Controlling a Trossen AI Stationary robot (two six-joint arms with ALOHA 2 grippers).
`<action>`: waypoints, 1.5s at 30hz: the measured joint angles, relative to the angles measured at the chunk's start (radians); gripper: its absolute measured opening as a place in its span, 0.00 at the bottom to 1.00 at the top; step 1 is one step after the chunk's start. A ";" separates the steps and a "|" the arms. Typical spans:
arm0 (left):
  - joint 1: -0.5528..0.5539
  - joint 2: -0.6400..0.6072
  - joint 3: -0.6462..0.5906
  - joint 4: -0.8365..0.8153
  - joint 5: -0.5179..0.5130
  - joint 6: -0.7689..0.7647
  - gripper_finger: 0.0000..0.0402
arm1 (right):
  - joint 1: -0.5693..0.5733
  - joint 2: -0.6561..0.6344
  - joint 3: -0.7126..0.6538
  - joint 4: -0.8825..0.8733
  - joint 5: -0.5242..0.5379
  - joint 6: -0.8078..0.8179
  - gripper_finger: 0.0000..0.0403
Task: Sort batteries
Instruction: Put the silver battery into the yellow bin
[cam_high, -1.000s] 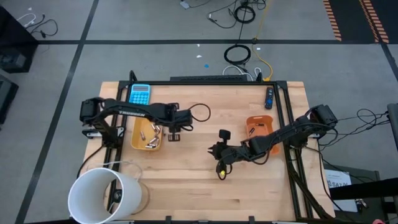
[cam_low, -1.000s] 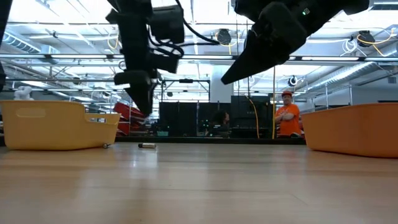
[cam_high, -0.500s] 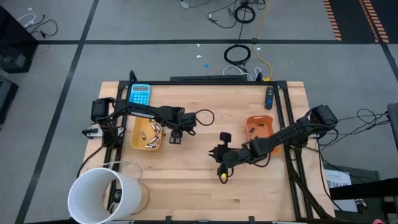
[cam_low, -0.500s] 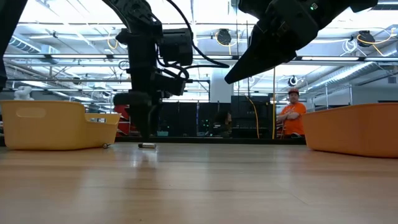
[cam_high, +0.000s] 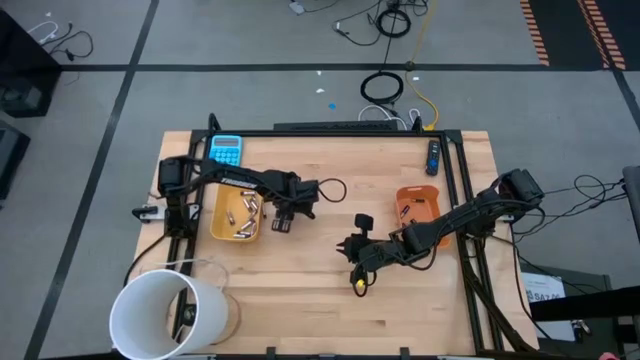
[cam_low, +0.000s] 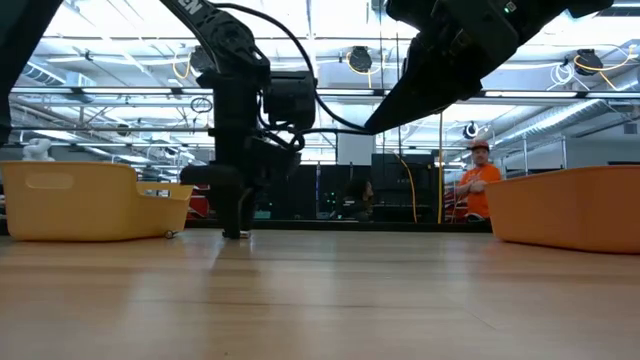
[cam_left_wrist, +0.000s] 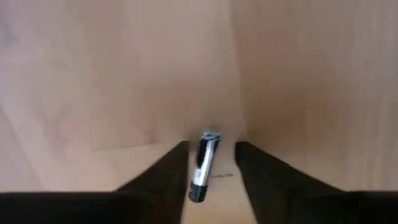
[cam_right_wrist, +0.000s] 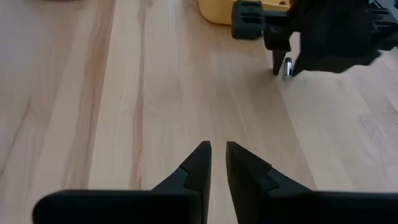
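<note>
Where the bare wooden table (cam_high: 300, 290) lies just beside the yellow tray (cam_high: 237, 216), a single battery (cam_left_wrist: 203, 164) rests flat on the boards, a slim cell with a silvery end, lying between the two dark fingers (cam_left_wrist: 163, 180) of the left gripper (cam_left_wrist: 211, 177). The jaws stand apart on either side of it, down at the table surface, and it cannot be told whether they touch the cell; it is not clamped. In the right wrist view the same battery (cam_right_wrist: 287, 67) shows as a small bright cylinder under the left gripper (cam_right_wrist: 283, 65). More batteries (cam_high: 240, 212) lie loose in the yellow tray. The right gripper (cam_high: 354, 262) hangs above the middle of the table, well apart from the battery, with its fingers (cam_right_wrist: 193, 165) nearly together and holding nothing. An orange tray (cam_high: 415, 207) sits near the right arm. A blue calculator (cam_high: 225, 151) lies at the table's far left corner, and a white bucket (cam_high: 165, 315) stands at the near left. Beyond the table, a person in an orange shirt (cam_low: 478, 187) stands in the room.
</note>
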 joint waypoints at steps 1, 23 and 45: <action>-0.006 0.001 0.000 0.000 -0.008 0.016 0.31 | 0.000 0.000 0.000 -0.005 0.000 0.000 0.10; -0.107 -0.495 -0.051 -0.350 -0.034 -0.480 0.09 | 0.000 -0.102 -0.001 -0.160 -0.127 -0.028 0.10; -0.153 -0.592 -0.246 -0.227 -0.126 -0.563 0.22 | -0.014 -0.101 -0.001 -0.074 -0.127 -0.045 0.10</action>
